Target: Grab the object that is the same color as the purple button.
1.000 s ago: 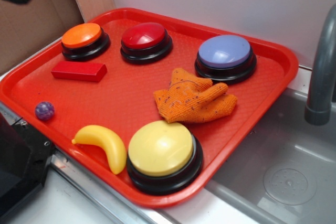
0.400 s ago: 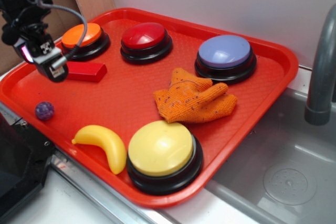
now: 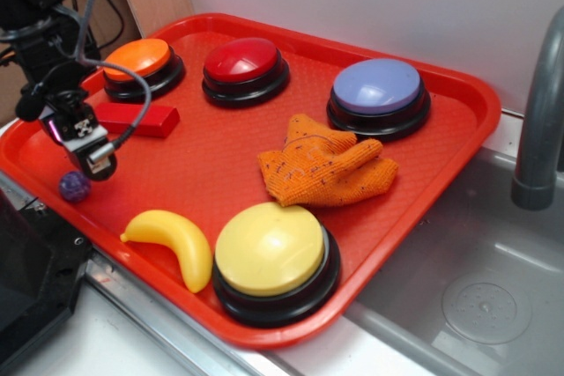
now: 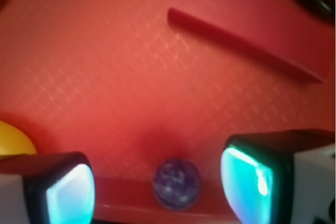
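purple ball point(image 4: 176, 183) on red tray point(image 3: 220, 165), at near rim | between tool point(image 4: 157, 184) pads, untouched | tool spread apart, above ball | purple button point(image 3: 379, 87) far side

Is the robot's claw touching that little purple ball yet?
Apart. The wrist view shows the purple ball lying between the open gripper's fingers, with bare red tray on both sides.

Tiny speckled purple ball point(image 3: 74, 186) by tray's near-left rim, lavender-blue dome button point(image 3: 378, 87) at far right
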Controlling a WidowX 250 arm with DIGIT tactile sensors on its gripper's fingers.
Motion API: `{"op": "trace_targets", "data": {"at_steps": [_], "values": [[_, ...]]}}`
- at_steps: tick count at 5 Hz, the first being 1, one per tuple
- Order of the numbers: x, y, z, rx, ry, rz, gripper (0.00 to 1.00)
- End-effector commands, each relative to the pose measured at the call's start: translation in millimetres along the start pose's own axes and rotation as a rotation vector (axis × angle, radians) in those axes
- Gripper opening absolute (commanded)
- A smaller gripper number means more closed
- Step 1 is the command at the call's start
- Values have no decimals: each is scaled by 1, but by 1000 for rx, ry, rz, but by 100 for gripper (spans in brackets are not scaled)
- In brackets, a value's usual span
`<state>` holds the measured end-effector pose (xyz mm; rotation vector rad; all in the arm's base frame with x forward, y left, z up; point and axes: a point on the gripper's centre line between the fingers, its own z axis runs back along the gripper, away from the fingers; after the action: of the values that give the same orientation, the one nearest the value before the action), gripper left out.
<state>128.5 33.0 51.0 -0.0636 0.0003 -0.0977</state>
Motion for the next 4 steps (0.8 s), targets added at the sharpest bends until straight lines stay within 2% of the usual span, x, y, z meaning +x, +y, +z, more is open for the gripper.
{"op": "trace_targets", "data": {"at_steps": [1, 3, 4], "values": [[-7, 3, -18, 22, 23, 14, 100], [-10, 10, -31, 25, 64, 36, 100], [-10, 9, -31, 35, 60, 62, 54]]}}
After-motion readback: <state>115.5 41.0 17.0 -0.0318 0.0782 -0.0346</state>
